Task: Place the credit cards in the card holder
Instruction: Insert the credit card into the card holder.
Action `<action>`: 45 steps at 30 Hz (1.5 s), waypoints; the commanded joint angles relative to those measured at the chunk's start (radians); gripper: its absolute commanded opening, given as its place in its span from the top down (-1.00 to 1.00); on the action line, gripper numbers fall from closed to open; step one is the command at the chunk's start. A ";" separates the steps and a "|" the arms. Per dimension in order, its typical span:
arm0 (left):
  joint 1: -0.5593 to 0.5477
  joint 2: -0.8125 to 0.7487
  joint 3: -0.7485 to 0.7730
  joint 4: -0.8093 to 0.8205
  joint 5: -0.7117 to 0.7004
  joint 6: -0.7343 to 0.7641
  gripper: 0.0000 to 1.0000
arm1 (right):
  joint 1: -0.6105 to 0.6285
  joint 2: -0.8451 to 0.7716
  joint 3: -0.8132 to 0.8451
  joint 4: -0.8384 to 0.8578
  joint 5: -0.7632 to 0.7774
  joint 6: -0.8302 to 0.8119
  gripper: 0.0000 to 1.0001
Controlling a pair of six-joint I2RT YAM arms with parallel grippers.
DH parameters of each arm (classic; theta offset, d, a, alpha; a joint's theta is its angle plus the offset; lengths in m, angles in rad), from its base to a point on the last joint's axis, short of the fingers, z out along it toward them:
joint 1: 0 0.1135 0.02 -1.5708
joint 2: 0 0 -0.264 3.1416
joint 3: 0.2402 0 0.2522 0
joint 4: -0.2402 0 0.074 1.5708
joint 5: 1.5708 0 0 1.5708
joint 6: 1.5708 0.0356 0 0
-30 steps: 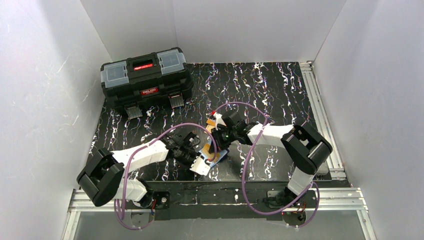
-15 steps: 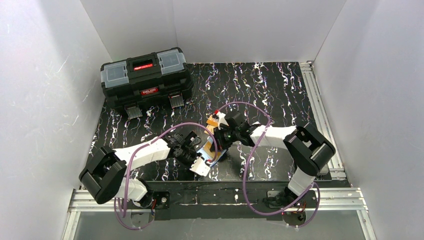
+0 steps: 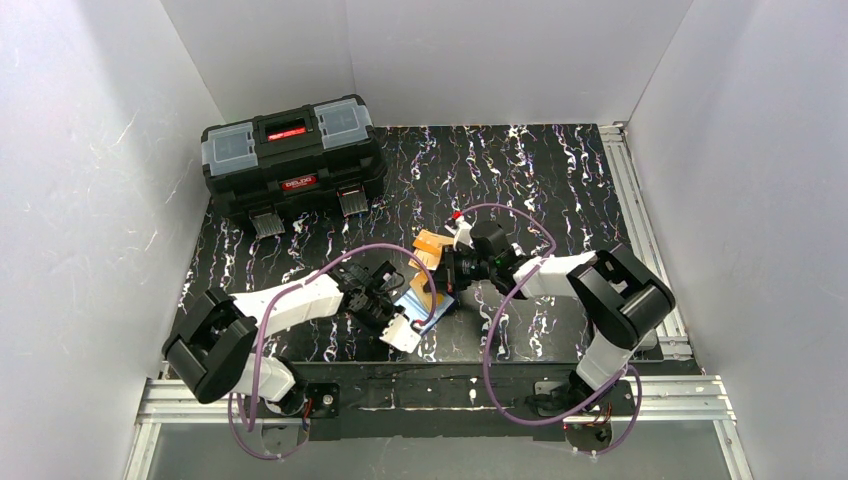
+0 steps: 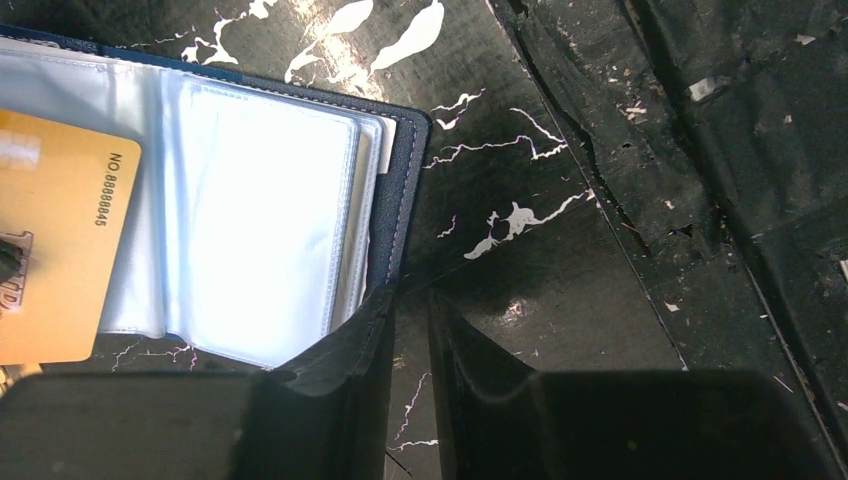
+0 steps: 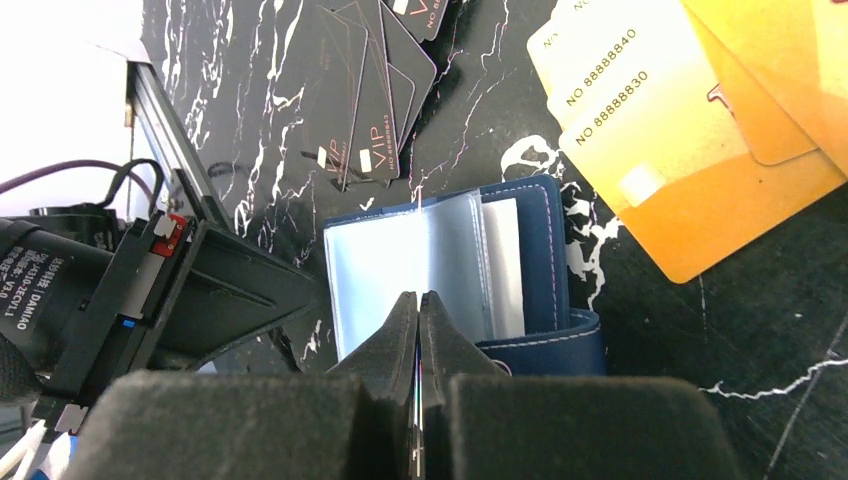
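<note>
The holder (image 3: 422, 305) is found lying open on the table (image 3: 540, 180), near its front edge and between the two grippers, clear pockets upward.

The right gripper (image 5: 419, 298) is seen pressed together on a thin edge. From the left wrist, an orange card (image 4: 60, 260) is shown lying over the holder's pockets, with a dark fingertip on its far end. This card is judged to be pinched by the right gripper.

The left gripper (image 4: 408, 305) is set at the holder's cover edge, fingers drawn near with a narrow gap. Whether the cover is pinched cannot be told.

Loose orange cards (image 5: 690, 160) are fanned just beyond the holder. Dark cards (image 5: 365, 95) are fanned near them. A toolbox (image 3: 292, 155) is noted, shut, at the far left corner.
</note>
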State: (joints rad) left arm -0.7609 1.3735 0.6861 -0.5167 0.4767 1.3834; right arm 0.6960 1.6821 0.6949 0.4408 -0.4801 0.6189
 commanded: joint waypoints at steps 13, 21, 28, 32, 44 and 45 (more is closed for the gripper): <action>0.002 0.038 0.030 -0.068 0.028 0.025 0.68 | 0.003 0.110 -0.043 0.250 -0.030 0.143 0.97; 0.002 0.035 0.033 -0.072 0.026 0.026 0.69 | 0.003 0.128 -0.054 0.264 -0.066 0.156 0.97; 0.002 0.035 0.033 -0.072 0.025 0.033 0.70 | 0.003 0.101 -0.077 0.238 -0.076 0.144 0.97; 0.003 0.033 0.030 -0.073 0.023 0.036 0.70 | 0.003 0.087 -0.088 0.223 -0.075 0.134 0.97; 0.001 0.030 0.029 -0.073 0.023 0.039 0.71 | 0.003 0.073 -0.069 0.123 -0.100 0.075 0.97; 0.000 0.028 0.029 -0.072 0.023 0.039 0.71 | 0.003 0.077 -0.065 0.116 -0.107 0.072 0.97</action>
State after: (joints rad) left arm -0.7609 1.3991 0.7101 -0.5400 0.4782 1.4132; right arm 0.6960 1.7752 0.6205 0.6273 -0.5690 0.7456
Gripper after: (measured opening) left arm 0.147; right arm 0.024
